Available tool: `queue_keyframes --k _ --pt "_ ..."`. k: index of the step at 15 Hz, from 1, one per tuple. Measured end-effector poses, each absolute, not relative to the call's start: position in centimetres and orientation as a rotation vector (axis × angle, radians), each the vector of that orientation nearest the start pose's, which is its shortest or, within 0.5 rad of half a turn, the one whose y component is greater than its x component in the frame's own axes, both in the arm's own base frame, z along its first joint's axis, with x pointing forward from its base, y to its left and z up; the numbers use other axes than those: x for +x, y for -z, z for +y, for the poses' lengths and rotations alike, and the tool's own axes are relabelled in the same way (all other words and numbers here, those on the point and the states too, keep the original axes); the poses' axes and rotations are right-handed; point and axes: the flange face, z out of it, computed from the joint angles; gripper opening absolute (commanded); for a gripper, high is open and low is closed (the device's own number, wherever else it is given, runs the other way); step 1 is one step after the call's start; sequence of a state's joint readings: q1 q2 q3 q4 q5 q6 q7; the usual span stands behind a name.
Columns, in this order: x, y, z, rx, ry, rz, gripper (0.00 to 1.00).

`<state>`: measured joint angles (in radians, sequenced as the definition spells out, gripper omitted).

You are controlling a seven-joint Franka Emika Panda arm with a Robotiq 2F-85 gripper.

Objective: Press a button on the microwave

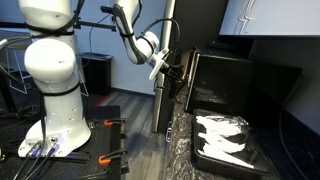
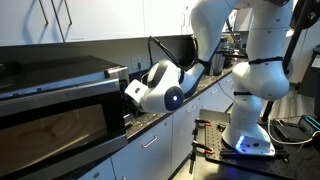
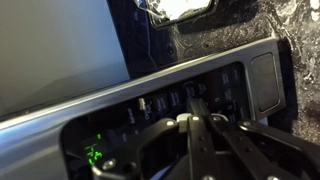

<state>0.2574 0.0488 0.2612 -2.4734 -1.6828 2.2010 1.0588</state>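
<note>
The microwave [image 1: 240, 85] is a large black box on a dark speckled counter; it also shows in an exterior view [image 2: 60, 105] with a reflective door. My gripper [image 1: 172, 68] is at its narrow control-panel face, also seen from an exterior view [image 2: 128, 92]. In the wrist view the control panel [image 3: 160, 105] takes up the lower middle of the frame, with rows of buttons and a green display [image 3: 93, 155]. My gripper [image 3: 192, 112] is shut, fingers pressed together, tips touching or almost touching the button rows.
Several white pieces lie in a black tray on the counter [image 1: 185, 150] beside the microwave. The robot base [image 1: 55, 110] stands on a black table beside tools. White cabinets [image 2: 160, 150] sit below the counter.
</note>
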Motion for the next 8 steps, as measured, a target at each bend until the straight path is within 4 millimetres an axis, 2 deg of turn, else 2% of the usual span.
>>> queue_keyframes --k 3,8 --pt "43.4 -27.2 20.0 1.935 -0.758 0.858 0.00" --pt "44.8 -27.0 20.8 1.942 -0.783 0.890 0.00"
